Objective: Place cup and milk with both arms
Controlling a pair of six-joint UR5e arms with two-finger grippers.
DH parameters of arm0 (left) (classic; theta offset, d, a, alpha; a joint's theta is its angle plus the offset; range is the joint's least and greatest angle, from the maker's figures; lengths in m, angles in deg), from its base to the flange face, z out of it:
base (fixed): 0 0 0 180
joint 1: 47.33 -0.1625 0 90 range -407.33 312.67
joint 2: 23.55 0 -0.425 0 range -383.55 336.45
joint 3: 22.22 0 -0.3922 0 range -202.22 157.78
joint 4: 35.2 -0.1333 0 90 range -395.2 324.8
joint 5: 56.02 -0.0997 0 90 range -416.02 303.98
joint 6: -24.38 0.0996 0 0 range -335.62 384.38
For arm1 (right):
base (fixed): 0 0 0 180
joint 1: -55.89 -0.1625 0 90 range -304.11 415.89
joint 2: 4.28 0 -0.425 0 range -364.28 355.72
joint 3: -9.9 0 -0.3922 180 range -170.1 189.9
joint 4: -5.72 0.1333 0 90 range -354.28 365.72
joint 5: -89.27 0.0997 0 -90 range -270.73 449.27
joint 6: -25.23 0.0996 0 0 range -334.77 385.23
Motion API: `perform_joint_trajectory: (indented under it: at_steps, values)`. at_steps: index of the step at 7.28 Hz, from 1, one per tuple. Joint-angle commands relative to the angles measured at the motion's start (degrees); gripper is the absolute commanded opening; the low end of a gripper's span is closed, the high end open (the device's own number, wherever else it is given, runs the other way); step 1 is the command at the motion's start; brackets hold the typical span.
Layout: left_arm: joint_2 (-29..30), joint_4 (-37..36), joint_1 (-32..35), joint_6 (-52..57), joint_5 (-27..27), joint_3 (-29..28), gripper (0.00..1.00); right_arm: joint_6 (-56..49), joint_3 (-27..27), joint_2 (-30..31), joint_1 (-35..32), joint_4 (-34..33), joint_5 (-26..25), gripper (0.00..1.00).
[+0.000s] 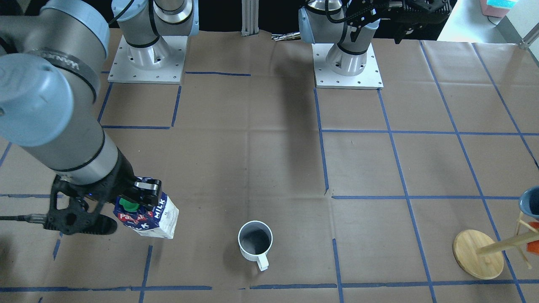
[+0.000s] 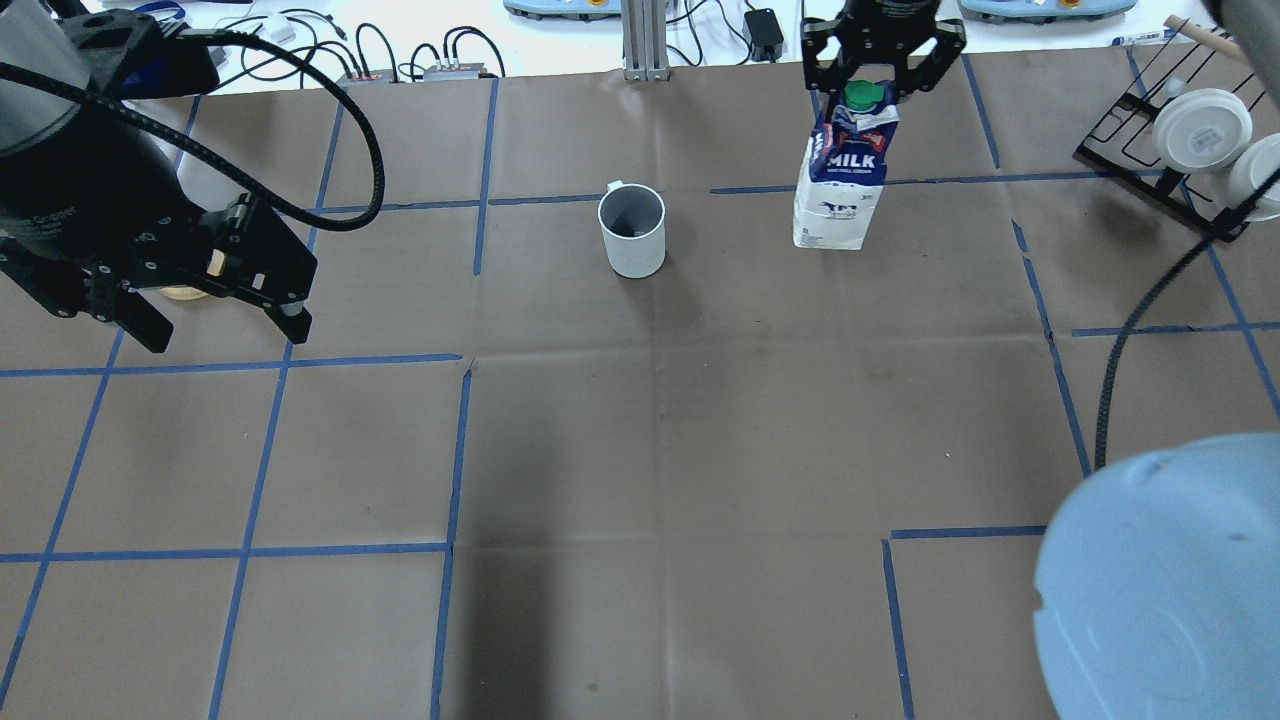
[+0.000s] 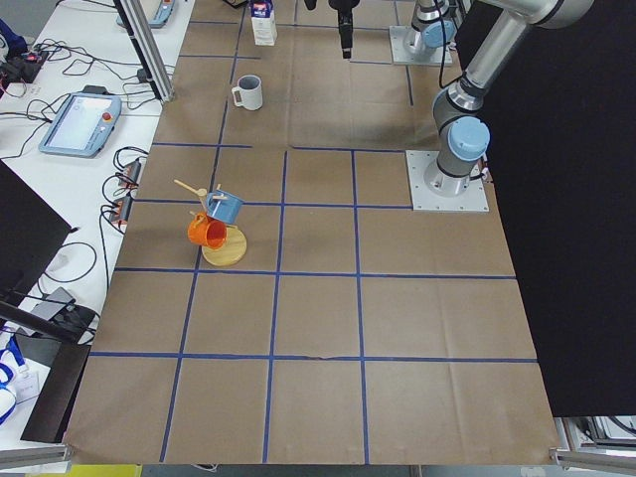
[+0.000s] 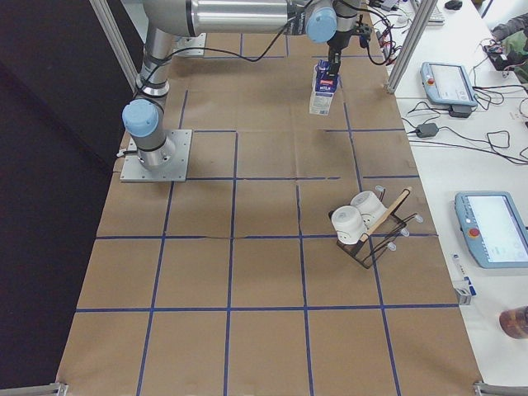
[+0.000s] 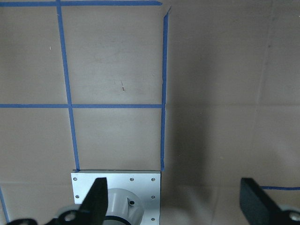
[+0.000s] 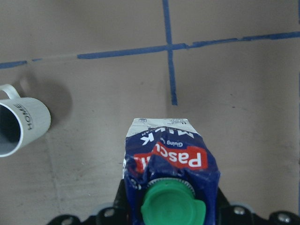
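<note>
The milk, a navy-topped carton with a green cap, hangs upright in the air right of the table's centre; it also shows in the front view. My right gripper is shut on its top, and in the right wrist view the jaws flank the cap. The carton's base is clear of the table. The cup, a white mug with a dark inside, stands upright to the milk's left, apart from it. My left gripper is open and empty, high over the left side, far from the cup.
A wooden mug tree with a blue and an orange mug stands at the table's left end. A black wire rack with white cups stands at the far right. The arm base plates are at the robot's edge.
</note>
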Motion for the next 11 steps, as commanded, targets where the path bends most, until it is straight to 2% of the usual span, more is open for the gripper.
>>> perform_joint_trajectory:
  at_steps: [1,3,5,11]
  values:
    - [-0.03,0.07,0.00,0.00,-0.12,0.00,1.00,6.10,7.90,-7.48,-4.27,0.49,0.11,0.58]
    - [-0.03,0.07,0.00,0.00,-0.12,0.00,1.00,11.89,13.61,-12.93,-5.16,-0.13,0.73,0.58]
    - [-0.03,0.16,0.00,0.00,-0.12,0.00,1.00,12.27,19.76,-17.68,-7.87,0.57,-0.05,0.58]
    - [-0.12,0.33,-0.09,1.22,-0.30,0.00,1.00,5.96,19.44,-18.15,-8.15,5.14,0.03,0.58]
